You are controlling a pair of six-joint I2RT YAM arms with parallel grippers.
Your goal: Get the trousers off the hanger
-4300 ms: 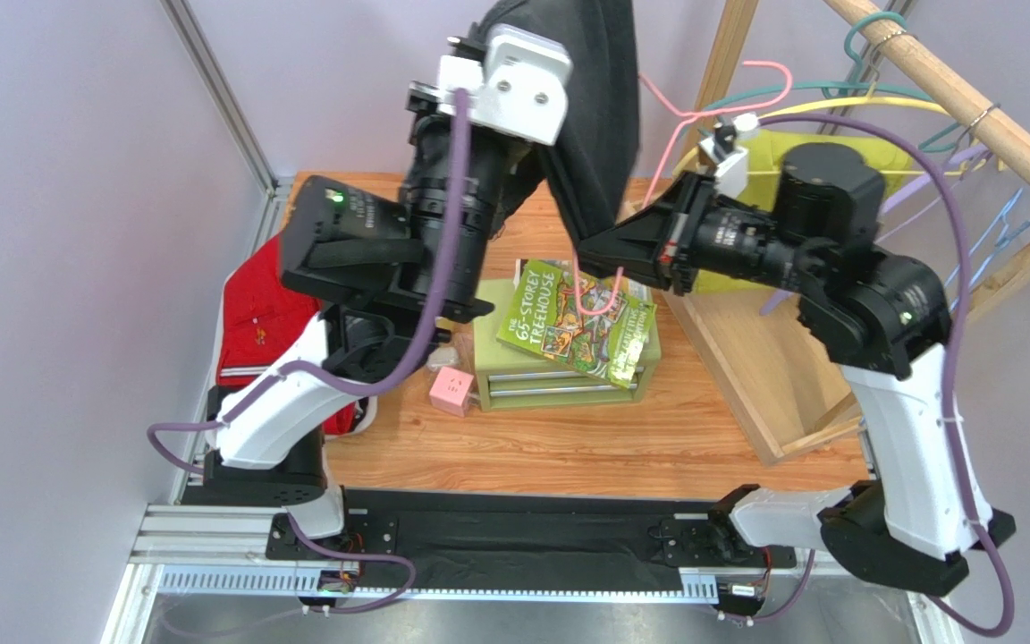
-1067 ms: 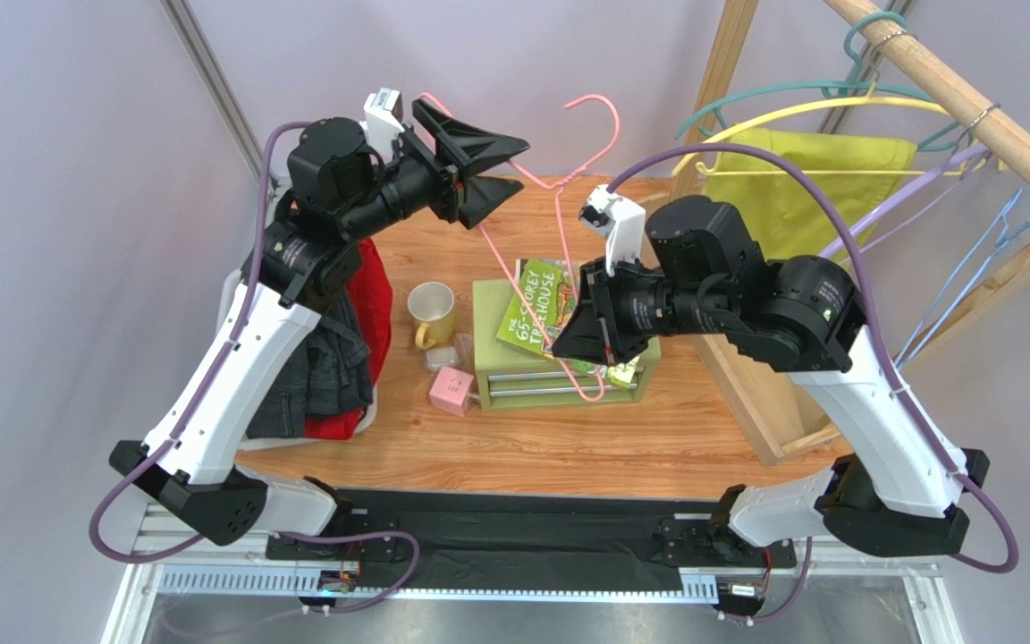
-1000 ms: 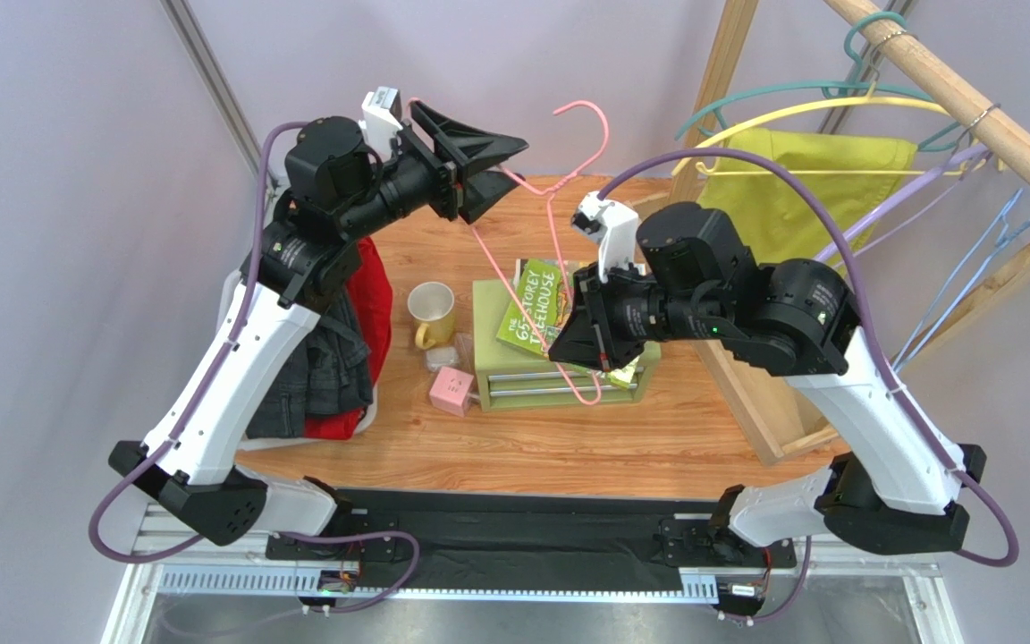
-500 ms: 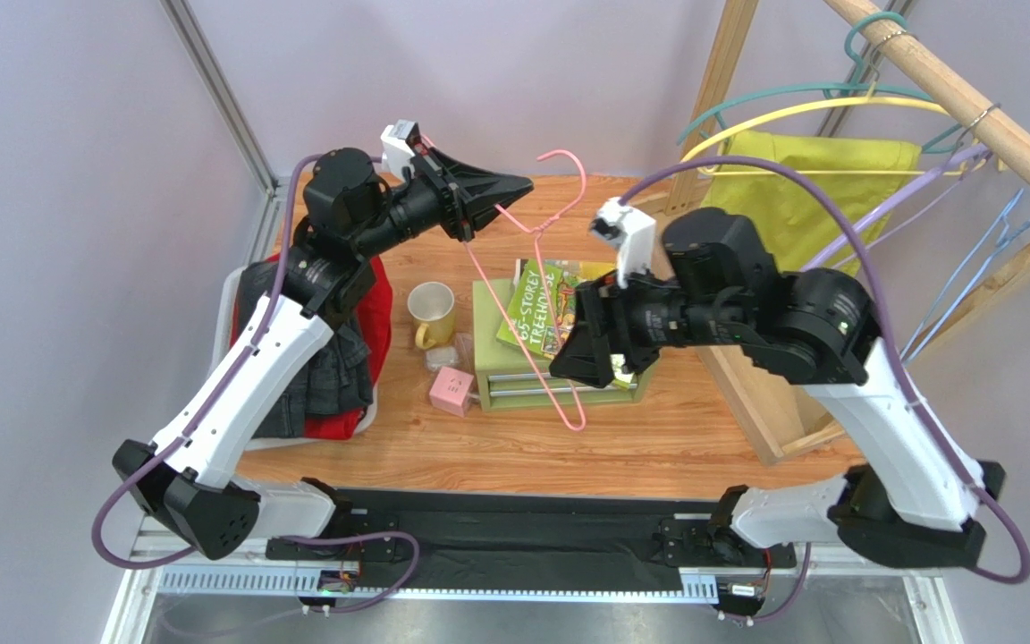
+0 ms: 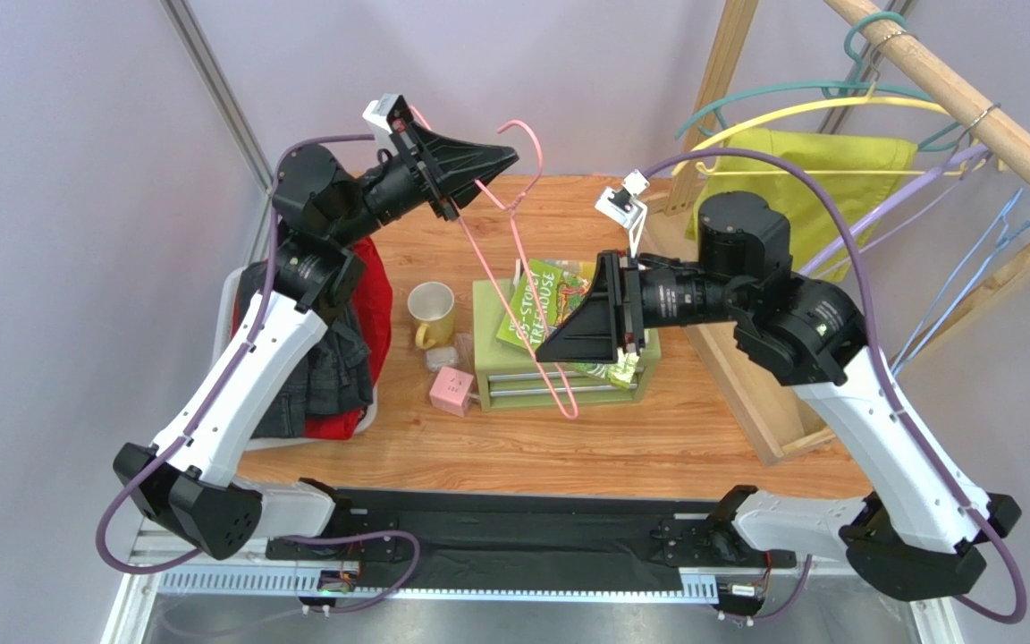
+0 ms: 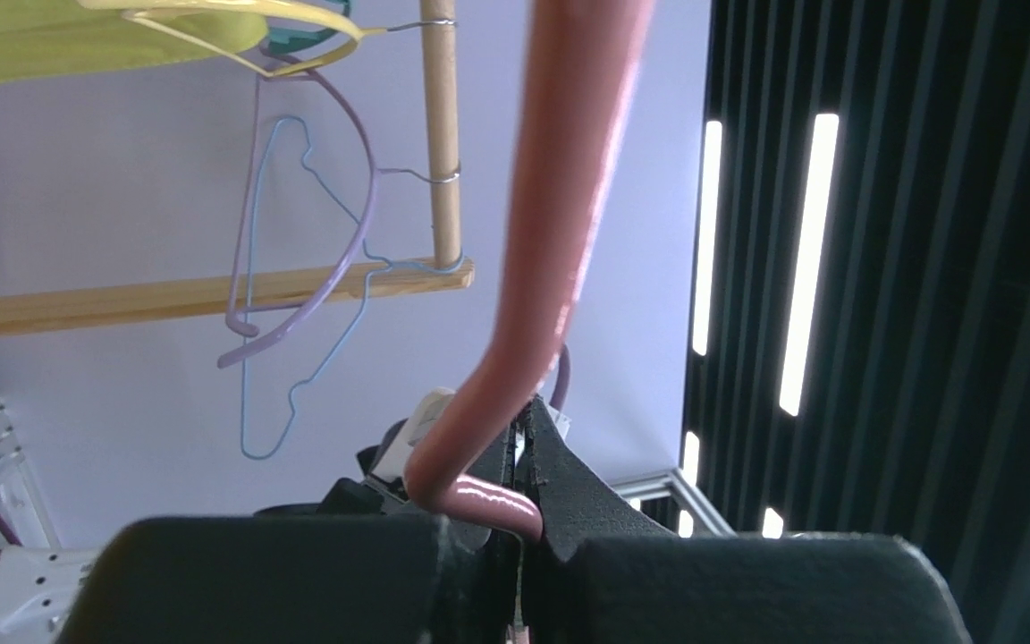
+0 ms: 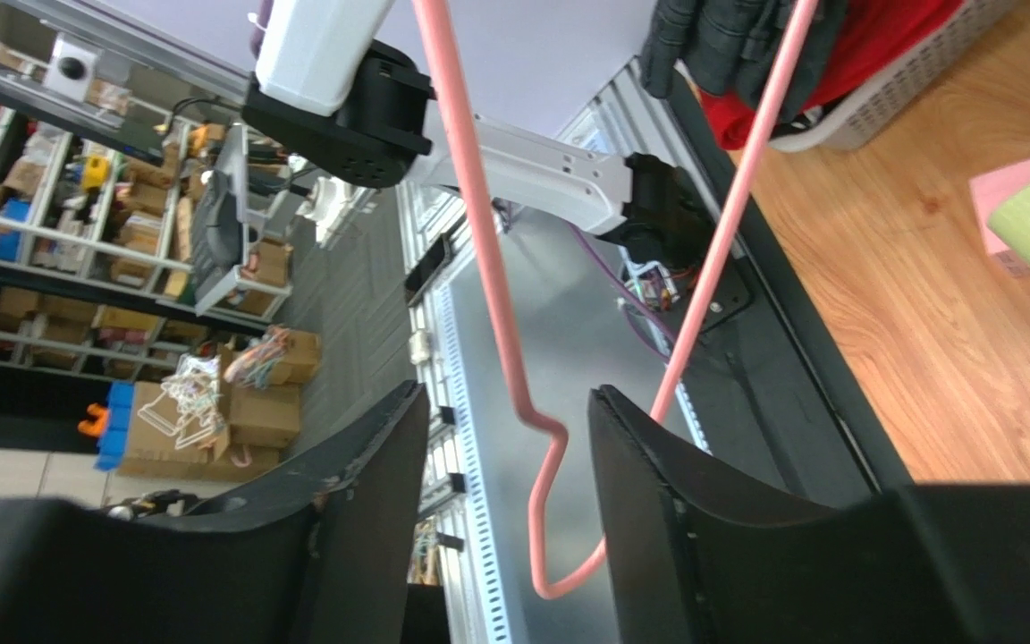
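Hanging hanger [image 5: 523, 255] pinched by left fingers [image 5: 487, 150]

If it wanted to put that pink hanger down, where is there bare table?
Bare wood lies along the table's near edge, in front of the pink cube and green box. The middle is crowded: mug, box, book.

My black left fingers [image 5: 474, 150] pinch a pink hanger [image 5: 527, 275]; red and dark trousers [image 5: 332, 352] piled up, another yellow-green pair [image 5: 816, 181], yellow mug [image 5: 432, 313].
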